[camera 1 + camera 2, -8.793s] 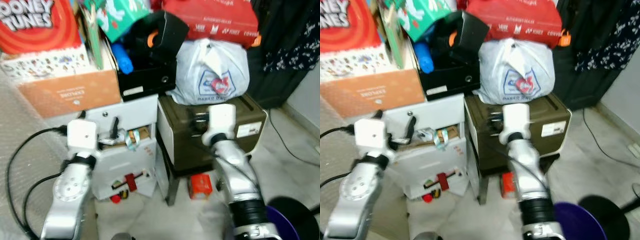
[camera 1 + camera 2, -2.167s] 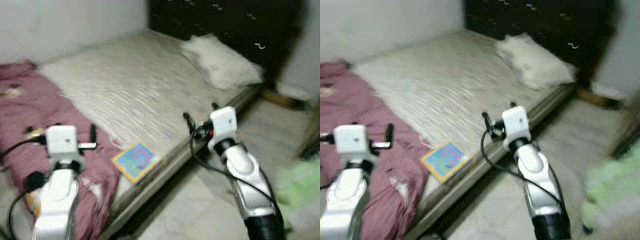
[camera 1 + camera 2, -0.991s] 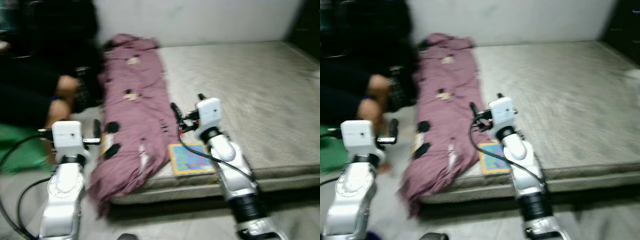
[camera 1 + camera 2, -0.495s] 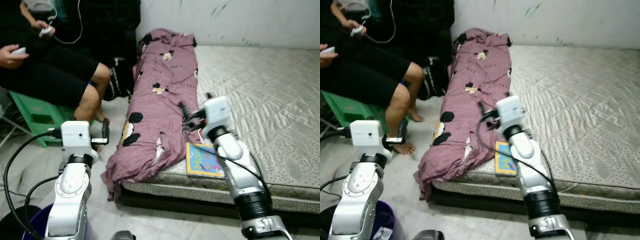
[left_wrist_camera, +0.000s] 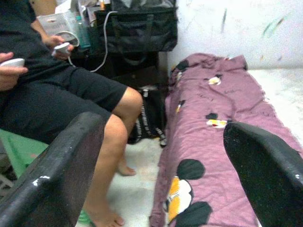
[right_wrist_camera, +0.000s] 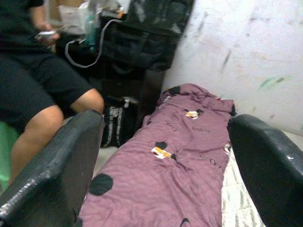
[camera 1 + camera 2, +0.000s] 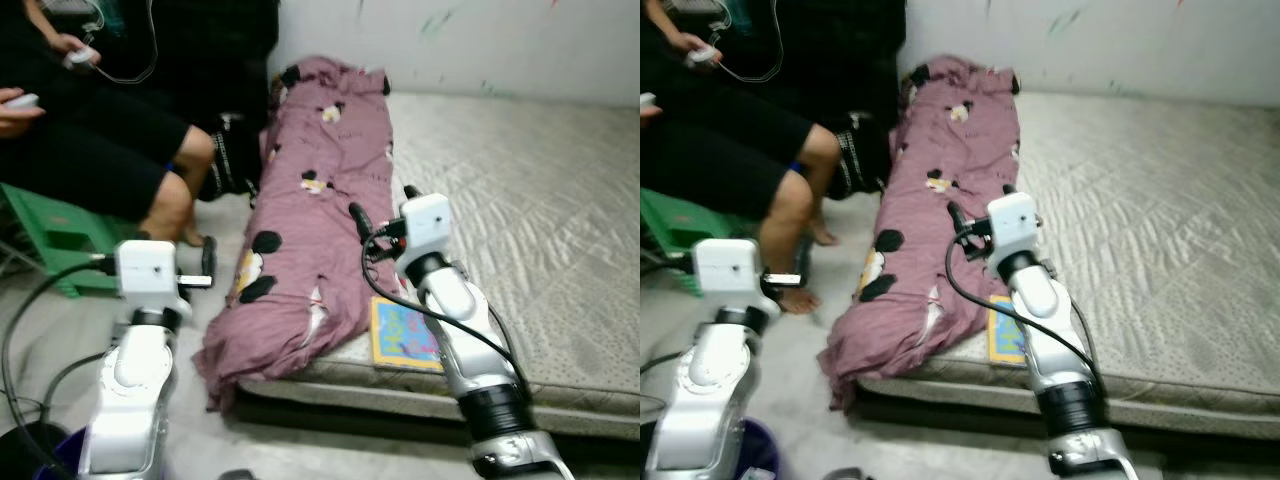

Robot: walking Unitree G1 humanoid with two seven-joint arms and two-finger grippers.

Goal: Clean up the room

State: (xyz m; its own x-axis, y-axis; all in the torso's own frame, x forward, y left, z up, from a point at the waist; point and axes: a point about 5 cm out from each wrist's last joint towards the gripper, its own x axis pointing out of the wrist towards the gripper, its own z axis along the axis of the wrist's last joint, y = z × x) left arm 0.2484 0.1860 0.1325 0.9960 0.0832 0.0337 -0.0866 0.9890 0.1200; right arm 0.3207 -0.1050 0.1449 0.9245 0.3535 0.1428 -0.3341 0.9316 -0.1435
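A purple blanket (image 7: 320,210) with cartoon prints lies along the left side of the bare mattress (image 7: 540,230), and its near end hangs over the front corner. A colourful flat book (image 7: 405,333) rests on the mattress by the front edge, touching the blanket. My right gripper (image 7: 383,204) hovers open above the blanket's near half, with nothing between its fingers (image 6: 52,165). My left gripper (image 5: 161,126) is open and empty over the floor, left of the blanket's hanging end. One of its fingers (image 7: 208,260) shows beside the wrist block.
A person (image 7: 90,140) sits on a green stool (image 7: 50,235) at the left, holding controllers, with a bare foot on the floor near my left arm. A black bag (image 5: 137,30) stands against the white wall. A dark blue bin (image 7: 758,448) sits by my left arm's base.
The view swung away from stacked boxes, across the bed, to the blanket end. In the last half second it shifted only slightly. Both grippers kept the same open pose.
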